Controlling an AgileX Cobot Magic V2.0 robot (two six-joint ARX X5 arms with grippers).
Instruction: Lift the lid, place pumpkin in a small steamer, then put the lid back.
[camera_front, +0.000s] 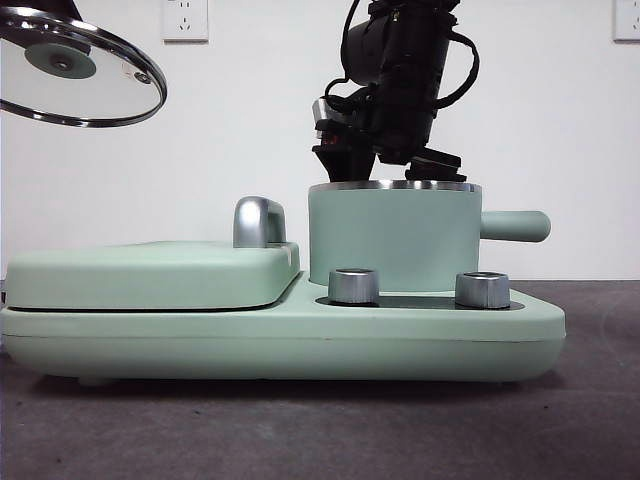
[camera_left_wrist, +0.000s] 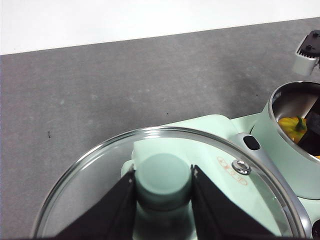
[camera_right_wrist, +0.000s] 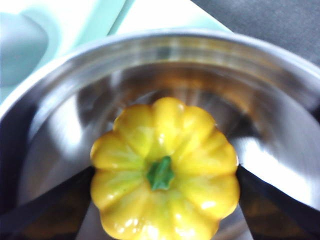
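My left gripper (camera_left_wrist: 164, 186) is shut on the mint-green knob (camera_left_wrist: 164, 175) of the clear glass lid (camera_left_wrist: 90, 185) and holds it tilted high at the upper left of the front view (camera_front: 80, 70), off to the side of the pot. The small steamer (camera_front: 390, 235) stands open on the green base. My right gripper (camera_front: 392, 150) reaches down into the pot; its jaws press both sides of the yellow pumpkin (camera_right_wrist: 165, 165), stem up, low inside the steel bowl (camera_right_wrist: 165, 47). The pumpkin also shows in the left wrist view (camera_left_wrist: 292, 127).
The flat green rectangular cover (camera_front: 150, 275) with a chrome handle (camera_front: 255, 220) lies left of the pot. Two steel dials (camera_front: 353, 285) (camera_front: 482, 290) sit in front of the pot. The pot's side handle (camera_front: 515, 226) points right. Dark table all around.
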